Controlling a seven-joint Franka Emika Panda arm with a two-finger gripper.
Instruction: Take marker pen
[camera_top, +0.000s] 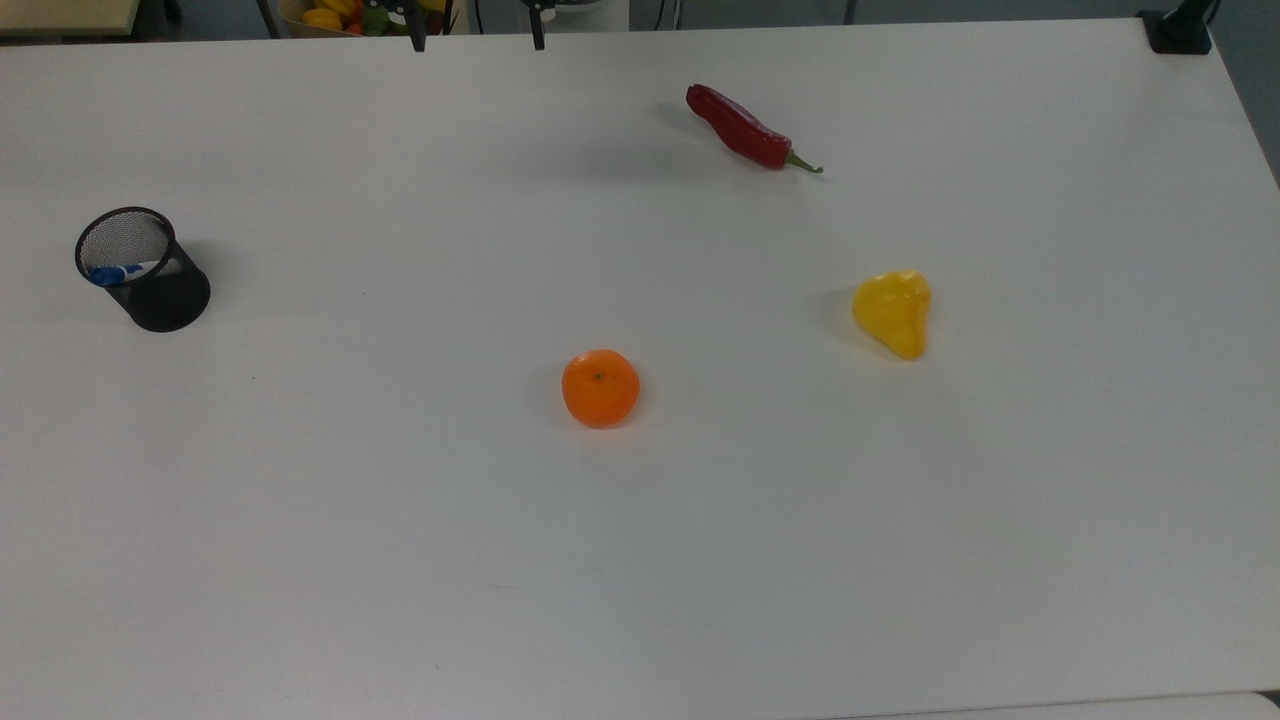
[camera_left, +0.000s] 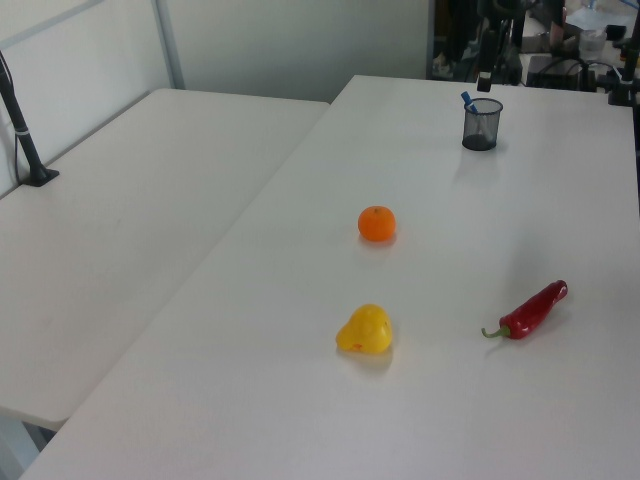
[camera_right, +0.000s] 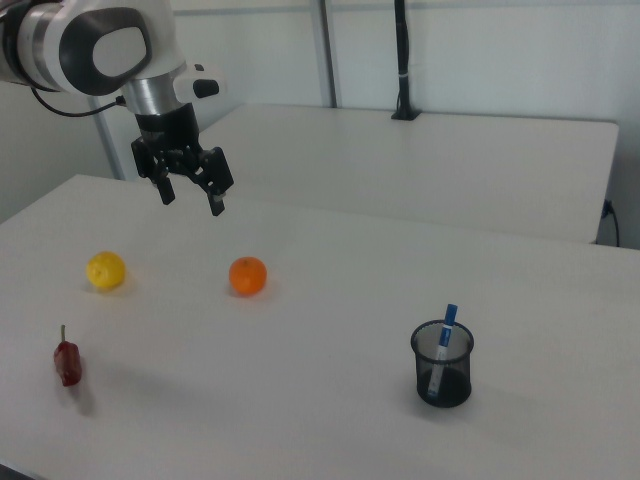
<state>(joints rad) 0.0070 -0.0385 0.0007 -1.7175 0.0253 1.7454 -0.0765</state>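
One marker pen (camera_right: 441, 350) stands in mesh cup (camera_right: 442, 364), lower right of right view; gripper (camera_right: 190, 190) upper left, jaws spread, holding nothing

An orange (camera_top: 600, 388) sits mid-desk (camera_top: 640, 560) in the top view, a yellow pear-shaped fruit (camera_top: 893, 312) to its right and a red chilli pepper (camera_top: 745, 130) beyond. A black mesh cup (camera_top: 145, 270) stands well apart at the top view's left.
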